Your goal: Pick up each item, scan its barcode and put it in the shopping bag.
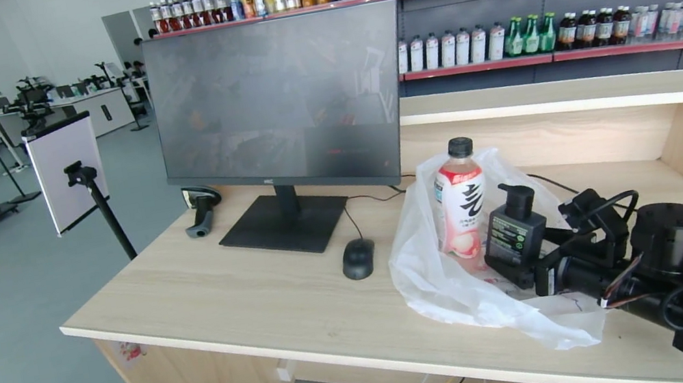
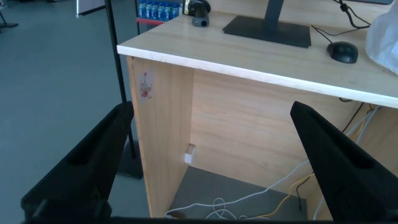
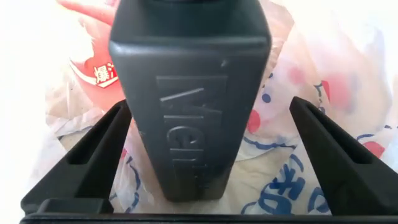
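Note:
A clear plastic shopping bag (image 1: 447, 285) lies open on the right part of the wooden desk (image 1: 228, 300). Inside it stand a pink drink bottle (image 1: 459, 199) and a black pump bottle (image 1: 514, 239). My right gripper (image 1: 525, 273) is open with its fingers on either side of the black pump bottle (image 3: 189, 112), low on its body. The pink bottle (image 3: 93, 68) and the bag's printed film (image 3: 323, 93) lie behind it. My left gripper (image 2: 211, 143) hangs open and empty just above desk height, facing the desk's front left corner.
A black monitor (image 1: 278, 105) stands mid-desk with a mouse (image 1: 358, 258) in front of it. A handheld barcode scanner (image 1: 201, 211) sits at the monitor's left. Shelves of bottles line the back wall. Cables hang under the desk (image 2: 249, 56).

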You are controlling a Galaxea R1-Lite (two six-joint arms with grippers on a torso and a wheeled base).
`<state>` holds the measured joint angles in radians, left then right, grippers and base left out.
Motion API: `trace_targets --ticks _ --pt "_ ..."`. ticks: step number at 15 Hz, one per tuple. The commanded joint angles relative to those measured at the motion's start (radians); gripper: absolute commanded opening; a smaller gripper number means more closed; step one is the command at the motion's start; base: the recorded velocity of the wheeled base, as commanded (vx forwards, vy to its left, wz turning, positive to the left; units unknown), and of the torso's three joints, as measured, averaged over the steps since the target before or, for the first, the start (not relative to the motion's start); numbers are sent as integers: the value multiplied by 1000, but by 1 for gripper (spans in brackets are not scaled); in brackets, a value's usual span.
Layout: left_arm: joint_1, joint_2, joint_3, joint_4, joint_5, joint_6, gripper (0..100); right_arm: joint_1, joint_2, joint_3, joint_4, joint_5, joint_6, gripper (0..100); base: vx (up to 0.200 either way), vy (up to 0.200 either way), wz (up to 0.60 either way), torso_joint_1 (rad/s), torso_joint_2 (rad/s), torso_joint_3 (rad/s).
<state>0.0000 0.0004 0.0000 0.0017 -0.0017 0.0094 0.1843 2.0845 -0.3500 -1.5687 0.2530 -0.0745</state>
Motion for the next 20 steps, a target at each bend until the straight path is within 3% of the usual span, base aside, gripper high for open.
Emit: trace_targets --ticks 1,5,12,17,19,20 --pt "0 0 0 0 0 0 100 1 -75 28 -2 0 -1 100 0 0 0 0 0 0" --pt "0 0 0 3 0 1 100 1 -199 97 -2 0 -4 100 0 0 0 0 0 0" --pt "0 0 0 3 0 1 100 7 -560 350 -2 2 -22 100 0 0 0 0 0 0" --pt "0 0 0 4 0 1 100 92 -774 350 21 0 -30 100 0 0 0 0 0 0" --pt "0 0 0 4 0 0 100 109 -880 350 76 -3 38 100 0 0 0 0 0 0" --pt "0 0 0 4 0 0 100 106 -978 350 233 -4 61 100 0 0 0 0 0 0"
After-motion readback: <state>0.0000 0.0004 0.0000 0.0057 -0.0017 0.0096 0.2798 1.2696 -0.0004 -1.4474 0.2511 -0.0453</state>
